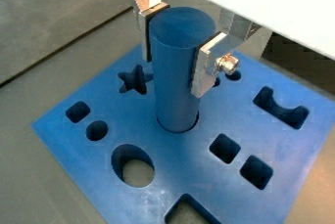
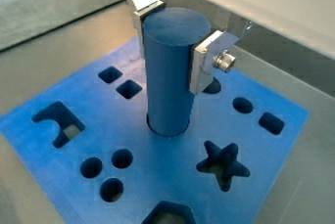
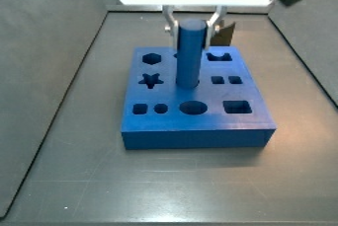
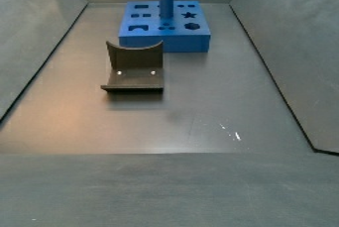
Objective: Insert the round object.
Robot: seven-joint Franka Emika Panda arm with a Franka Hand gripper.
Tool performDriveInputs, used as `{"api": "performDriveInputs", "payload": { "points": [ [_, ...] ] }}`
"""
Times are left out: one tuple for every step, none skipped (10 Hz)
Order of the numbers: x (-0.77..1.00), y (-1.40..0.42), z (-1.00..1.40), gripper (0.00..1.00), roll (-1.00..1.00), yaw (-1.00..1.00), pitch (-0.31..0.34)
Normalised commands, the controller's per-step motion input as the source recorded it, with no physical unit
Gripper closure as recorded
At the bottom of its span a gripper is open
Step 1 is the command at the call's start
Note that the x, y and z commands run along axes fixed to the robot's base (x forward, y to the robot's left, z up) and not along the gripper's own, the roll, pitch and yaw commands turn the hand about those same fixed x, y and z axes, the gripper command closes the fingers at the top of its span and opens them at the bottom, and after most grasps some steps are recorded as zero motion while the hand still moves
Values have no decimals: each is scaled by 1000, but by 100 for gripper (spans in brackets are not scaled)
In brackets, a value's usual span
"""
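A: Wrist views both show the round object [image 1: 174,67] upright, its lower end down in a round hole near the middle of the blue block [image 1: 92,120]. Seated, or only started?

B: Cannot tell depth. Most of its length stands above the block top. I judge insertion under way, possibly finished.

A: Gripper [image 2: 178,34]?

B: At the peg's upper end, one silver finger [image 2: 207,60] on either side, plates against its wall. Jaws closed on the peg, by the look of it.

A: Beyond that?

B: Side view: fixture [image 4: 133,69] on the floor in front of the block, a small gap between.

A: Next move?

B: Press straight down until it stops, then let go and lift clear without tilting it.
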Motion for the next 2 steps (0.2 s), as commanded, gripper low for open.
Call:
{"api": "performDriveInputs", "payload": {
  "points": [
    [0,66,-186,100,-97,-6,-90],
    [-23,-23,0,100,19,0,-41]
  ]
}}
